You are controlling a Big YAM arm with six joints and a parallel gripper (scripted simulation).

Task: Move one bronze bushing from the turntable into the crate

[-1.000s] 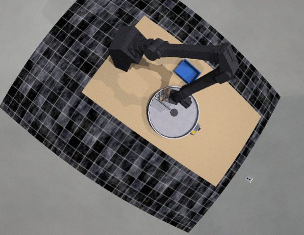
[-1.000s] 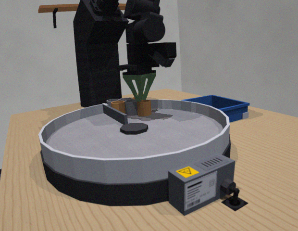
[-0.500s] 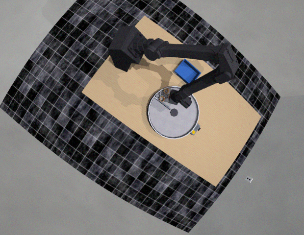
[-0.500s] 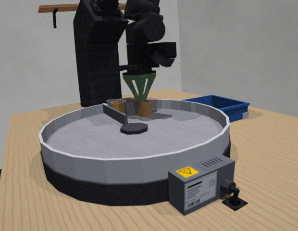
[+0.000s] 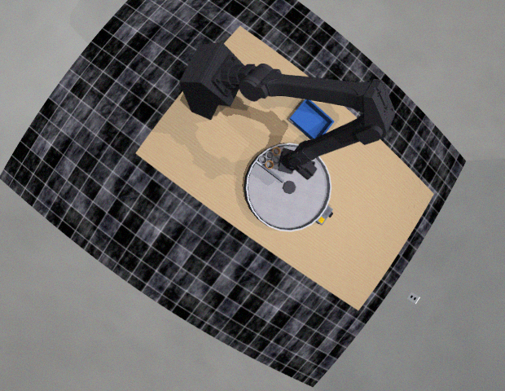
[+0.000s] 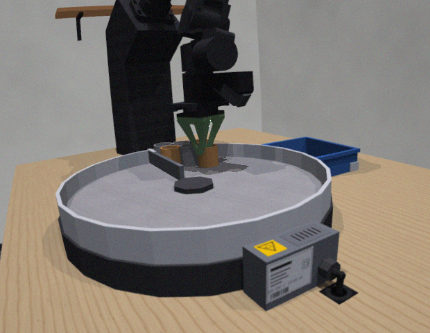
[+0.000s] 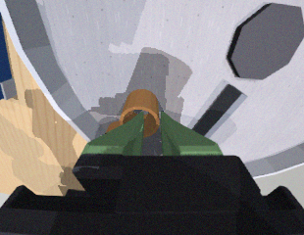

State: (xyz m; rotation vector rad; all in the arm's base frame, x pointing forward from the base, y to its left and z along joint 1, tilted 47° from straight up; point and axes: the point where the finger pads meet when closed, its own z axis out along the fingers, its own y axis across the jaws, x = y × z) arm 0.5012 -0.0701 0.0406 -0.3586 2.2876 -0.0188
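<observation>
Bronze bushing [image 6: 211,157] [image 7: 140,100] stands upright on the turntable [image 5: 286,212] [image 6: 154,245] [image 7: 93,29], outside the crate [image 5: 309,119] [image 6: 335,164] [image 7: 1,61]. The gripper [image 5: 286,161] [image 6: 201,152] [image 7: 152,117] is narrow, seemingly straddling its wall without pinching. I'd centre the fingers, squeeze gently, then lift straight up, sparing the neighbours.

The wooden table [image 5: 383,218] [image 6: 390,229] [image 7: 31,162] carries the turntable [image 5: 286,210] [image 6: 154,247] [image 7: 191,29] and blue crate [image 5: 309,120] [image 6: 335,164] [image 7: 1,59].
</observation>
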